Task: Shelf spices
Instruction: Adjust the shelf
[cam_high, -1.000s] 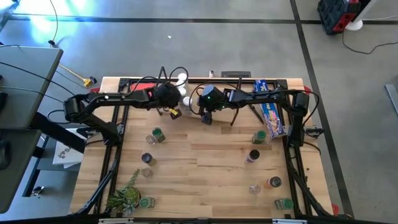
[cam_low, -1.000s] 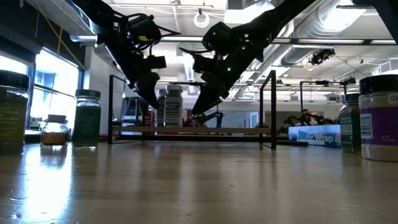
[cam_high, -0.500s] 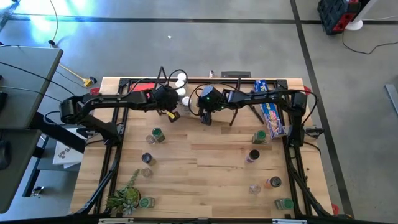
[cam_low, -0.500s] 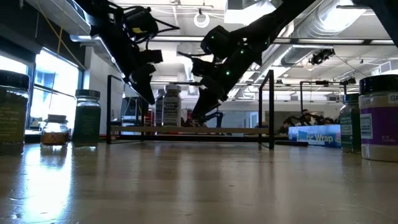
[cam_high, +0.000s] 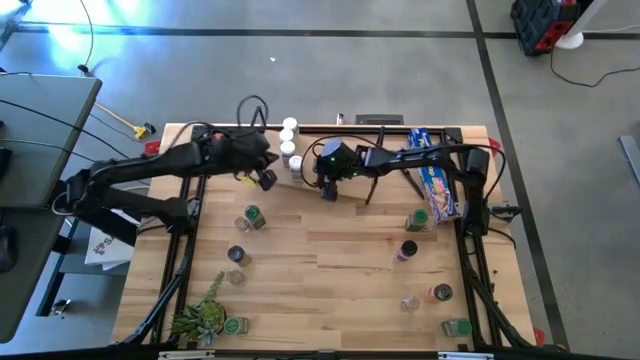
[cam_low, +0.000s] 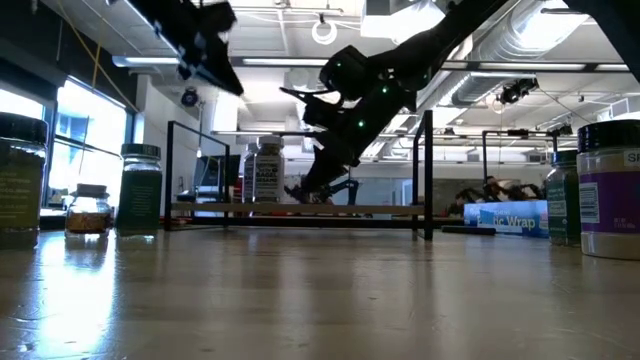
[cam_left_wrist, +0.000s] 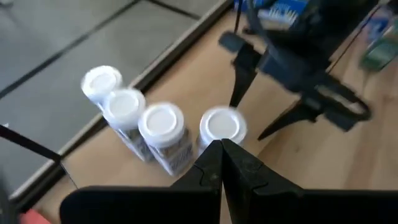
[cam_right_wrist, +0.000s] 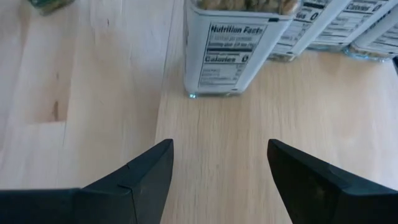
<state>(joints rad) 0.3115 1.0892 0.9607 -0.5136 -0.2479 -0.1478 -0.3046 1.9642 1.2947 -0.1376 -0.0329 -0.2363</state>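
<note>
Four white-topped spice jars (cam_left_wrist: 161, 121) stand upright in a row on the shelf (cam_low: 300, 209) at the table's far side, also visible from above (cam_high: 291, 146). My left gripper (cam_high: 265, 178) hovers shut and empty, raised above and left of the row (cam_left_wrist: 221, 150). My right gripper (cam_high: 327, 190) reaches slanting down toward the row's near end and is open (cam_right_wrist: 217, 163). The nearest jar (cam_right_wrist: 239, 50) stands just beyond its fingertips, not between them. More spice jars (cam_high: 252, 216) stand scattered on the table.
Loose jars stand at the left (cam_high: 236, 254) and the right (cam_high: 407, 250) of the table. A long blue box (cam_high: 435, 180) lies at the far right and a green plant (cam_high: 205, 315) at the near left. Big jars (cam_low: 610, 190) flank the low view.
My left gripper, still shut, has risen and drawn back toward the table's left edge, away from the row of white-topped jars on the shelf. The jars stay upright where they were.
</note>
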